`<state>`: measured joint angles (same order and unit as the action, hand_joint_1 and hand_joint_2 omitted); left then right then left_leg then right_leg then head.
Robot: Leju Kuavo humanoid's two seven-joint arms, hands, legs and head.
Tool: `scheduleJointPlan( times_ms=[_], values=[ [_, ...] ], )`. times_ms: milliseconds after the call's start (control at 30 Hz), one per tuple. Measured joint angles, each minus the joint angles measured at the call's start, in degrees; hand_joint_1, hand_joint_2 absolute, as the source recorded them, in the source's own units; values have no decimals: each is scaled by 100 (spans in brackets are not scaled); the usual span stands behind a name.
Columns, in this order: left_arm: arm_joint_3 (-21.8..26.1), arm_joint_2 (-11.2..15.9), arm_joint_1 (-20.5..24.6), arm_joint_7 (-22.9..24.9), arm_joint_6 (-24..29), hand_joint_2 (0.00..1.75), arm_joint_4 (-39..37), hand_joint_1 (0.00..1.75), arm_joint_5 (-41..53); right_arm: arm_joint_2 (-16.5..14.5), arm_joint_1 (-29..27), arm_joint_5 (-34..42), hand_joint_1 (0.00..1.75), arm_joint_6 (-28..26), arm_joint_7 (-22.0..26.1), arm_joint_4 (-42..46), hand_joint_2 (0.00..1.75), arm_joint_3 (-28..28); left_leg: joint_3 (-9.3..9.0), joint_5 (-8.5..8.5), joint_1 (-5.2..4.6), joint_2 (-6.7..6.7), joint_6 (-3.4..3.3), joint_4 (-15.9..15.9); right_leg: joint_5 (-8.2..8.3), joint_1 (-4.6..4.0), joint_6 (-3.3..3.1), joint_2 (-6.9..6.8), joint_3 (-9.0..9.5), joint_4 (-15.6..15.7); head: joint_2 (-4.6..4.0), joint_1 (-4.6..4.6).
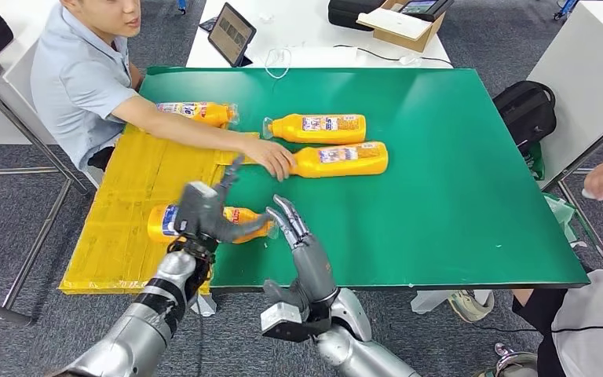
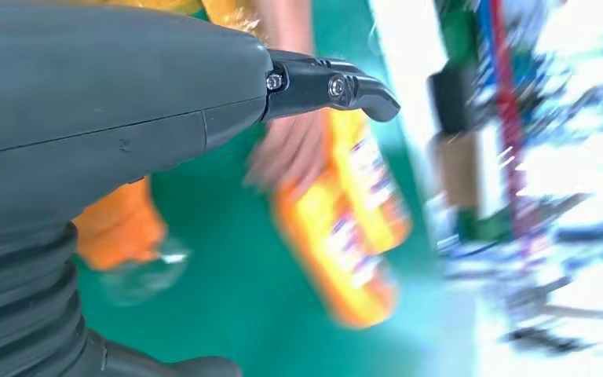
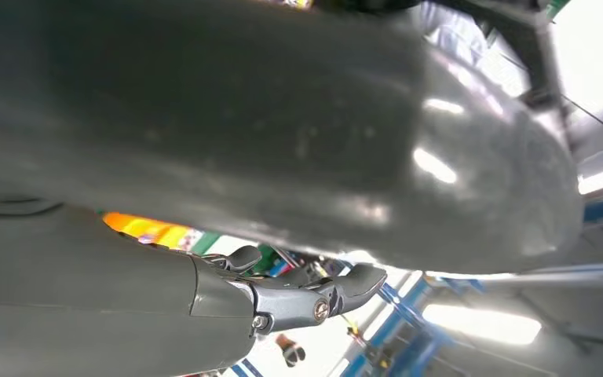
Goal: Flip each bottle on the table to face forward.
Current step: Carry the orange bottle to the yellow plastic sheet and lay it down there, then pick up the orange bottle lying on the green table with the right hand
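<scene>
The near bottle [image 1: 204,221] lies at the table's [image 1: 455,196] seven o'clock corner, long axis three-to-nine. The left hand [image 1: 204,212] hovers over it with fingers spread and holds nothing. The right hand [image 1: 294,228], fingers straight and apart, stands just at its three o'clock end.

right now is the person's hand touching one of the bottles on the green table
Yes, in the head view the person's hand rests on the neck end of the front bottle lying on the green table.

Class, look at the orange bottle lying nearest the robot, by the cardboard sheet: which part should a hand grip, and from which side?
Probably the broad labelled body of the nearest bottle, taken from above. It lies flat on its side, neck toward the right hand, so its long sides are open to fingers. The left hand already hovers over that middle.
</scene>
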<state>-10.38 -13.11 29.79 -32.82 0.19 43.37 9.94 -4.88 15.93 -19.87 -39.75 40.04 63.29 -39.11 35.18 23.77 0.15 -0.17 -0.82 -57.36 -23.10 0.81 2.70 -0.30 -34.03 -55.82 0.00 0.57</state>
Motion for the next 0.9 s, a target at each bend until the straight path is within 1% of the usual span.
scheduleJointPlan(
  times_ms=[100, 200, 333, 500, 600, 700, 767, 833, 900],
  values=[
    [104, -4, -394, 22, 174, 175, 782, 0, -743, 4, -234, -235, 0, -4, 0, 275, 175, 158, 3, 2, 0, 0, 1, 0, -2, 0, 0, 0, -2, 1, 0, 0],
    [201, -2, -885, -7, 417, 175, 1680, 0, -1307, 45, -531, -466, 0, -8, 0, 589, 175, 364, 5, 4, 0, 0, 0, 1, -3, 0, -1, 0, -6, 1, 0, 0],
    [324, 18, -1533, -102, 681, 175, 2808, 0, -2016, 179, -922, -698, 0, -10, 0, 976, 175, 712, 15, 5, 0, -1, 0, 1, -4, 0, -1, -1, -15, 3, 0, 1],
    [388, 33, -1914, -143, 769, 175, 3603, 0, -2261, 300, -1111, -830, 0, -10, 0, 1255, 175, 952, 15, 4, 0, -1, -1, 1, -3, 0, -1, 0, -14, 3, 0, 0],
    [394, 51, -2136, -172, 849, 175, 4001, 0, -2448, 339, -1183, -1234, 0, -11, 0, 1350, 175, 1173, 14, 4, 0, -1, -1, 1, -3, 0, 0, 0, -13, 3, 0, 1],
    [392, 79, -2475, -270, 1043, 175, 4390, 0, -2319, 352, -1187, -1984, 0, -11, -86, 1302, 175, 1637, 14, 5, 0, -1, -1, 1, -3, 0, 0, 1, -13, 3, 0, 1],
    [388, 89, -2761, -427, 1351, 175, 4643, 0, -2017, 369, -1121, -2430, 0, -8, -306, 1116, 175, 2037, 15, 5, -1, -1, -1, 1, -3, 1, 0, 0, -14, 3, 0, 1],
    [384, 92, -3018, -593, 1642, 175, 4860, 0, -1740, 432, -952, -2608, 0, 13, -587, 766, 175, 2368, 17, 5, -1, -2, -2, 1, -4, 2, 0, -2, -14, 4, 0, -1],
    [369, 94, -3188, -683, 1788, 175, 5014, 0, -1597, 523, -692, -2690, 0, 63, -807, 310, 175, 2586, 17, 5, -3, -3, -2, 1, -3, 3, 1, -3, -14, 5, 0, -1]
  ],
)
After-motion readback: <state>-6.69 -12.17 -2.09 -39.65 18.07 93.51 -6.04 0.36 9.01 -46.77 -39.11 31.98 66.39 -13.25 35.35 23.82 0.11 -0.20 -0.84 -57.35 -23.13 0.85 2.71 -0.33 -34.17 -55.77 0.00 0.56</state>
